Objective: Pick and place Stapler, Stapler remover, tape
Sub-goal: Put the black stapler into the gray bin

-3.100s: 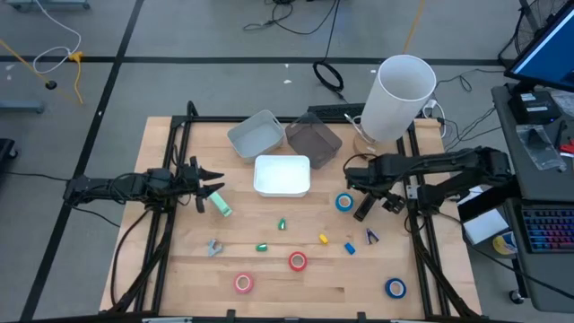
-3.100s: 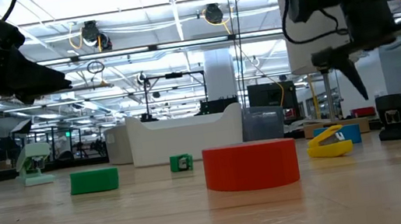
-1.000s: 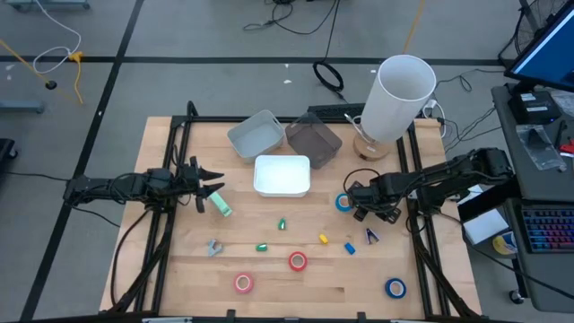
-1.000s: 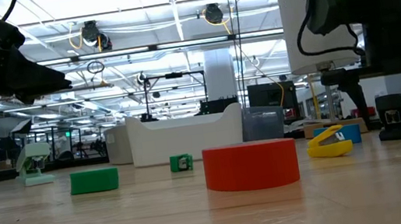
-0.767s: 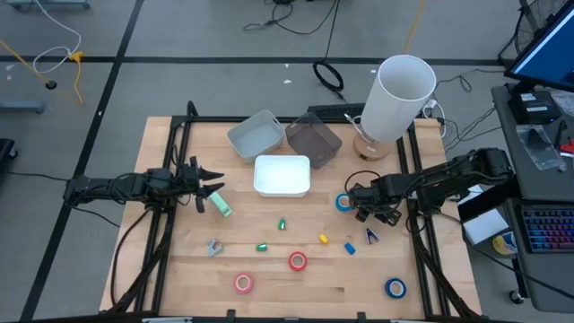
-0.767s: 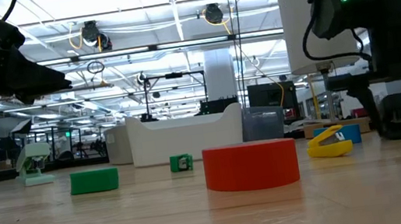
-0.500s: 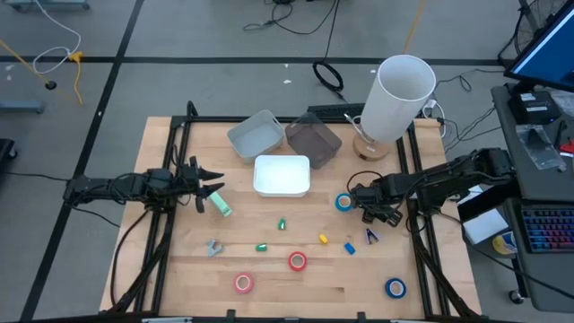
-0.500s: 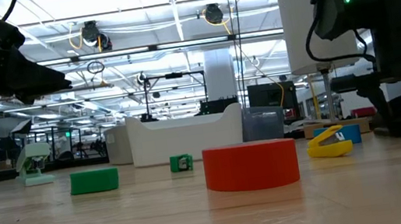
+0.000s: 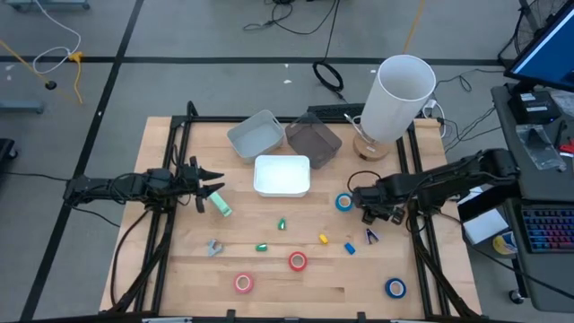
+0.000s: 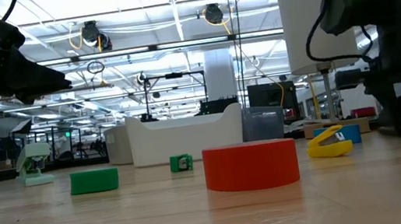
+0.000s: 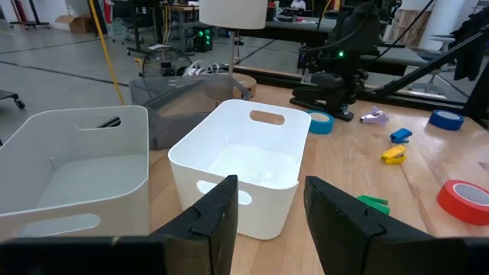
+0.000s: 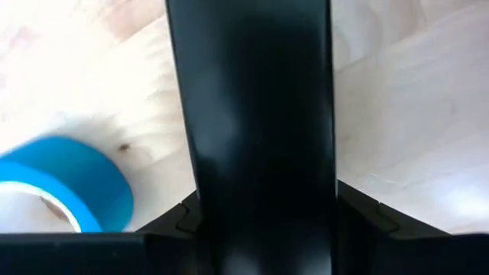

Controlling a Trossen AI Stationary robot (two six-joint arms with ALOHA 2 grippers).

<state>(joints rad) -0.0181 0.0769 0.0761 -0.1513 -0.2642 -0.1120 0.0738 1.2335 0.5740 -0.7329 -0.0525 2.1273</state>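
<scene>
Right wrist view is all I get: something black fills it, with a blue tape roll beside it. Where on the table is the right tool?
Observer: The right tool is down at table level on the table's right side, just right of that blue tape roll.
Operator: Which bin is nearest?
Observer: The white bin, left of the tape and toward the table's centre.
Operator: Is the left arm in the way?
Observer: No. The left tool hangs open at the table's left side, next to a pale green stapler.
</scene>
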